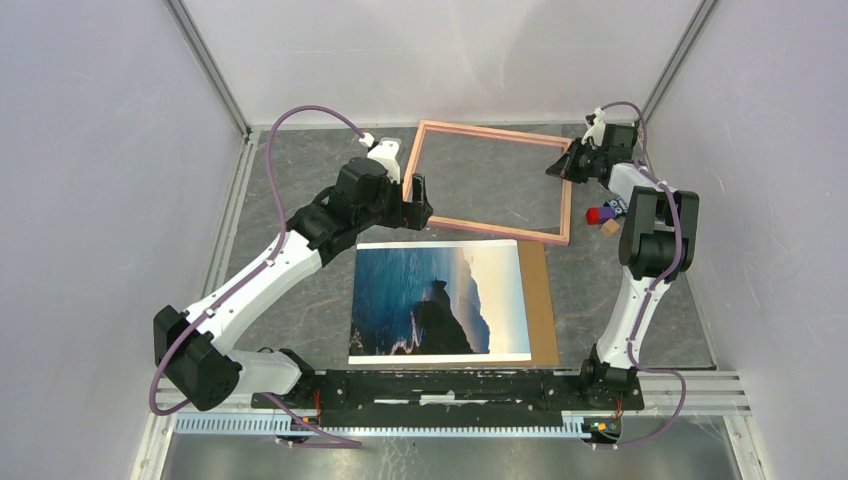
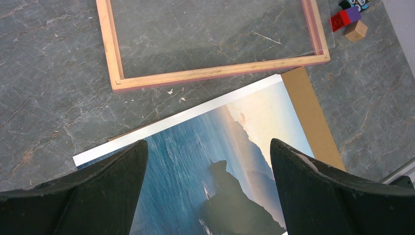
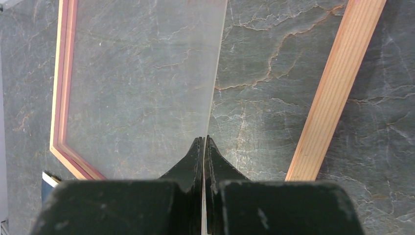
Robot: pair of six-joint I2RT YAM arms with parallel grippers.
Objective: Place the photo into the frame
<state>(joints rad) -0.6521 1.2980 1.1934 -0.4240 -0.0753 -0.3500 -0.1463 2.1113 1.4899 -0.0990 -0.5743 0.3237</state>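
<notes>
Black left pincer (image 1: pixel 418 200) hangs released over the photo (image 1: pixel 440 300), which lies flat on a brown board (image 1: pixel 540 300) just in front of the frame (image 1: pixel 490 231). The right pincer (image 3: pixel 203 142) is clenched on a clear pane (image 3: pixel 147 73). Gripped by such a thin edge, the pane may slip, flex, or knock the frame askew. No readable writing shows.

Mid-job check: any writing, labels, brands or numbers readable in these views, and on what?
None can be read in any view.
Photo: only sea, cliffs and sky, no caption.
Frame, clear sheet and brown board: bare.
Small blocks: no lettering visible; the dark spotted thing beside them is cut off, too small to tell.
</notes>
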